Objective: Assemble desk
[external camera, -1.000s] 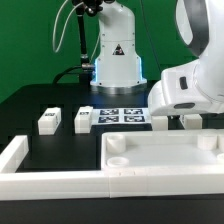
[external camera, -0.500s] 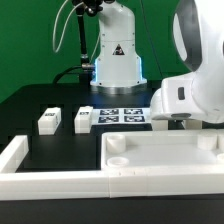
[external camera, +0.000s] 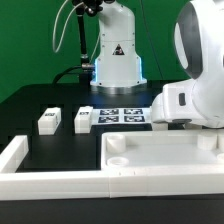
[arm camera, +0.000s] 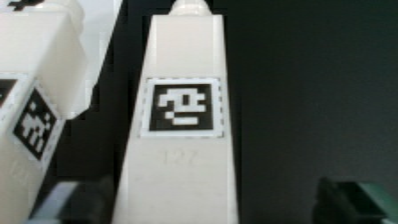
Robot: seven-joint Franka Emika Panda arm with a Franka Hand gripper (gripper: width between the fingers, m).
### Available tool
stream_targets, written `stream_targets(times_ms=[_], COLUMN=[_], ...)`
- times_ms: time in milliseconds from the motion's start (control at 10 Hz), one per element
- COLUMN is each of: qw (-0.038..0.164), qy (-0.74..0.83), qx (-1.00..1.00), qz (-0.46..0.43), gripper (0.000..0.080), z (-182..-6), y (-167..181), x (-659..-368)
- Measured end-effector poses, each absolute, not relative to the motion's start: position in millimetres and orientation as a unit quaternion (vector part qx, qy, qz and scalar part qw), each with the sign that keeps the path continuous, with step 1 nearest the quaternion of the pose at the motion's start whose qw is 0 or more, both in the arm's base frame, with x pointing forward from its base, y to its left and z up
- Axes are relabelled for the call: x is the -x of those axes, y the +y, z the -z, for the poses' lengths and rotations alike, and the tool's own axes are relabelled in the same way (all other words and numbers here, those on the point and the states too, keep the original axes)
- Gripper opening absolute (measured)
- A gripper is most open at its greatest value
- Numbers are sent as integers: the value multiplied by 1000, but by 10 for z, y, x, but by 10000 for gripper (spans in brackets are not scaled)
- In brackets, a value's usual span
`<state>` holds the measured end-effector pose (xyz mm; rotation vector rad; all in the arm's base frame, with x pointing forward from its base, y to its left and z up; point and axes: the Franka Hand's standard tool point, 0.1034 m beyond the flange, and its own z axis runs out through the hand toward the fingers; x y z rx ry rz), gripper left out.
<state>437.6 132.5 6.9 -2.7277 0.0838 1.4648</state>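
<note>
1 leg (tagged) near hand

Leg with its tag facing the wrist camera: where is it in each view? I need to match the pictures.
Wrist view: the leg runs lengthwise through the middle of the picture, tag up, between the fingers of the open gripper.
Exterior view: its end shows just below the arm's white housing at the exterior view's right, which hides the rest.
Shared landmark: the black table.
</note>
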Motion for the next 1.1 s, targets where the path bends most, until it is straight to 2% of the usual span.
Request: stream_targets(times_ms=[100, 200, 800, 1100], qw=[22, 22, 27, 49], qy=[27, 27, 15, -15], qx=[881, 881, 882, 900], qz=[-472, -472, -471, -433], gripper=[379, 287, 287, 288], z=[-67, -67, -88, -624], y=[1325, 1326, 1314, 1197], x=[-4378, -4379, -4398, -4655])
